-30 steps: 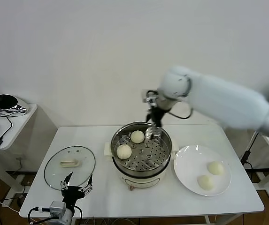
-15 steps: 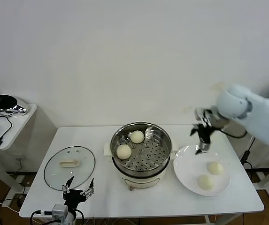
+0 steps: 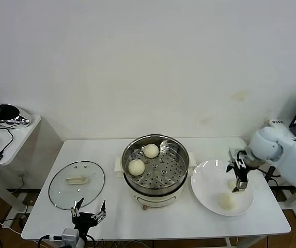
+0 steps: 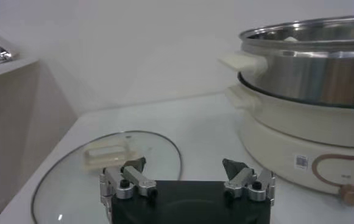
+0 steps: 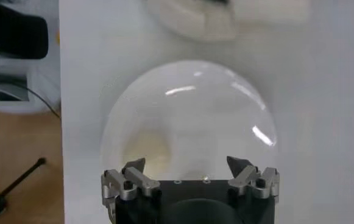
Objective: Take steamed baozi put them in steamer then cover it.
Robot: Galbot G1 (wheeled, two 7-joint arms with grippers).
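Roughly half done. Two steamed baozi [image 3: 143, 158] sit on the perforated tray inside the steamer [image 3: 156, 167], mid-bench [image 3: 153, 214]. One more bun [image 3: 226, 201] is plainly visible on the white plate [image 3: 204, 187] to the right of the steamer. A fourth probably lies under the right hand [image 3: 236, 186], but the hand blocks it in the head view and the wrist view shows only a pale blur on the plate, so not certain.

Right hand hangs low over the plate with fingers apart, nothing between them; looks set for the next pick.

Left hand [image 3: 88, 213] is parked at the front edge of the bench, fingers spread, empty, just in front of the cover [image 3: 77, 184]. The cover lies flat on the bench left of the steamer, handle up.

Left to do: move the remaining buns into the steamer, then put the cover on.
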